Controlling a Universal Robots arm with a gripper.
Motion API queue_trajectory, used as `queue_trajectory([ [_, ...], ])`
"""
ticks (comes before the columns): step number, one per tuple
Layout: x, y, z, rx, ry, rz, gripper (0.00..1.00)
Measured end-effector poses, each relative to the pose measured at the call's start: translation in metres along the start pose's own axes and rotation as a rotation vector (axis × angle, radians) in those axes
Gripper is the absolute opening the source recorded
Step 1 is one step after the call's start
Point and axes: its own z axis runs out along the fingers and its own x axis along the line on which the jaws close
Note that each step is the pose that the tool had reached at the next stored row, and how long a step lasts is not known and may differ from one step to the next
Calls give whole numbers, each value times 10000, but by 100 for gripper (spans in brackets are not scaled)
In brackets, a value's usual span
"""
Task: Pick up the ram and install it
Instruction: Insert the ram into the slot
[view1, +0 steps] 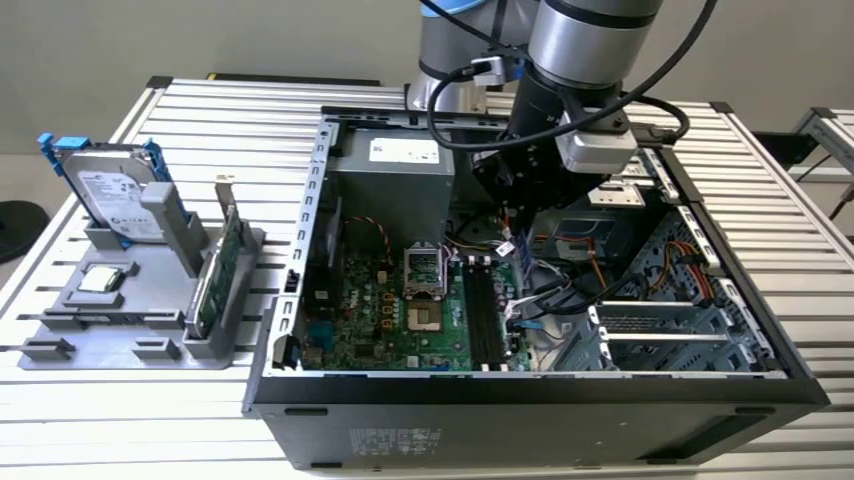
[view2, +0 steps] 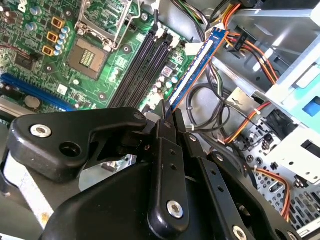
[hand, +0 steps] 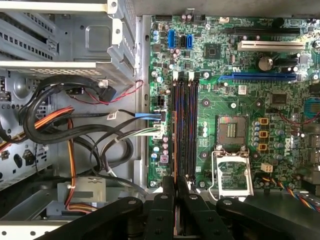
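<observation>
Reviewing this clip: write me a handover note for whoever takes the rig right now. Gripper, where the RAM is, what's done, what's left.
Gripper: jaws shut on the ram, the long thin stick with a blue edge, held edge-on in the first wrist view.
Position: inside the open black computer case, above the green motherboard, close to the black memory slots.
Done: the stick is picked up and carried into the case.
Left: it is not yet seated; the slots look empty.
The grey holder at the exterior view's left has the silver hard drive and green expansion card.
</observation>
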Motion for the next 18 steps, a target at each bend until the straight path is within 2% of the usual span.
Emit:
queue_trajectory([
  [18,1,2,21,2,-1,56,0],
])
